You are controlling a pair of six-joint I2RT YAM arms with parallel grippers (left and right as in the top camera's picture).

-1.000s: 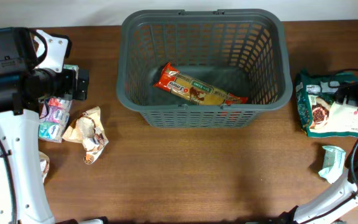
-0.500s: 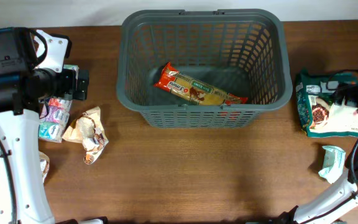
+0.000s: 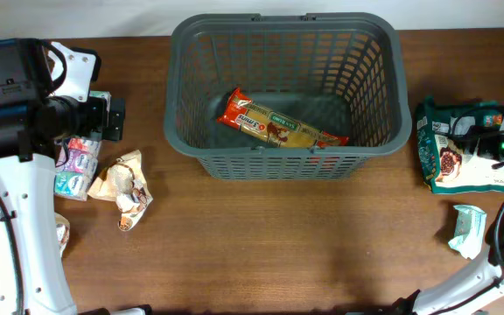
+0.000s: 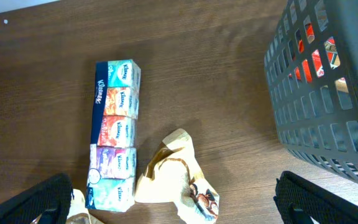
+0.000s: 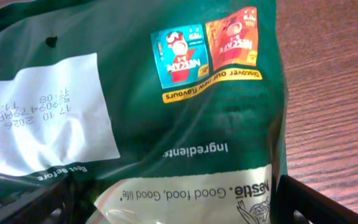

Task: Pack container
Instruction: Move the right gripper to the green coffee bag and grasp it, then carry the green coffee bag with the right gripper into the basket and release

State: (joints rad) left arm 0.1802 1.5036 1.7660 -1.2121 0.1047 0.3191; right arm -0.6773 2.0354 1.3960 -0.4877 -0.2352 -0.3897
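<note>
While the container sits at far centre holding 1 biscuit packet, the left gripper hangs spread above a crumpled wrapper, and the right gripper is spread over a green pouch.

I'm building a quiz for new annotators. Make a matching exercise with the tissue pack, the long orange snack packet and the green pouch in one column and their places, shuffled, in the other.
Things:
1. tissue pack
2. long orange snack packet
3. green pouch

Places:
A. inside the basket
B. on the table, right of the basket in the overhead view
C. on the table, left of the basket in the overhead view

Pairs: 1-C, 2-A, 3-B
</note>
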